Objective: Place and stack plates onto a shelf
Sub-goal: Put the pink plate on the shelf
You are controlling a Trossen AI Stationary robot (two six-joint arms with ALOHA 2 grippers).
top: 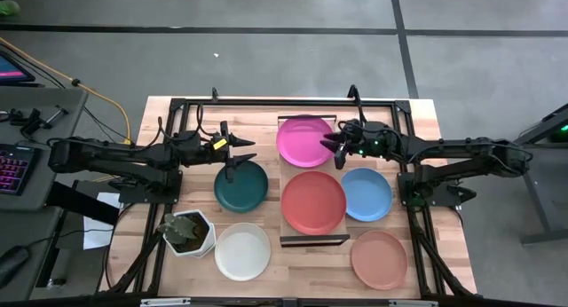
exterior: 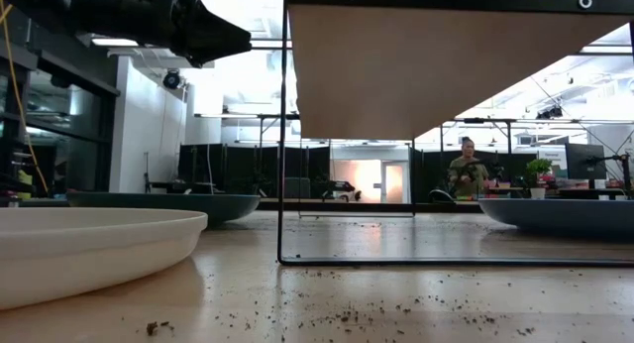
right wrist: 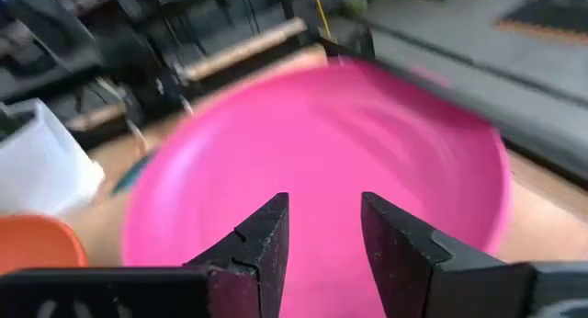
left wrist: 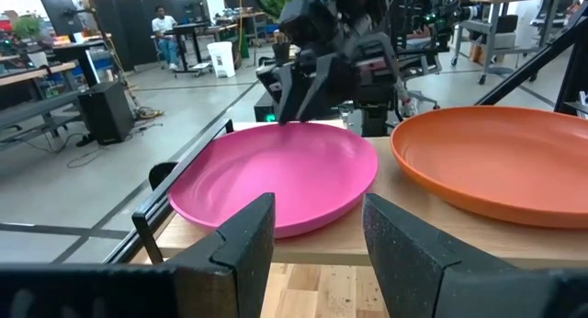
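Note:
The magenta pink plate (top: 304, 140) lies on the far end of the light-wood shelf (top: 314, 240), and the coral red plate (top: 313, 202) lies on its near end. My right gripper (top: 341, 151) is open, close above the pink plate's right rim; it also shows in the left wrist view (left wrist: 317, 88). The pink plate fills the right wrist view (right wrist: 312, 153) beyond the fingers. My left gripper (top: 241, 153) is open and empty over the far rim of the dark teal plate (top: 240, 187), pointing at the shelf's left edge (left wrist: 276, 254).
On the tabletop lie the white plate (top: 242, 251), the light blue plate (top: 366, 193) and the salmon tan plate (top: 379, 259). A white hexagonal plant pot (top: 188, 233) stands near left. The shelf board (exterior: 446, 65) stands raised on thin dark legs. A dark frame borders the table.

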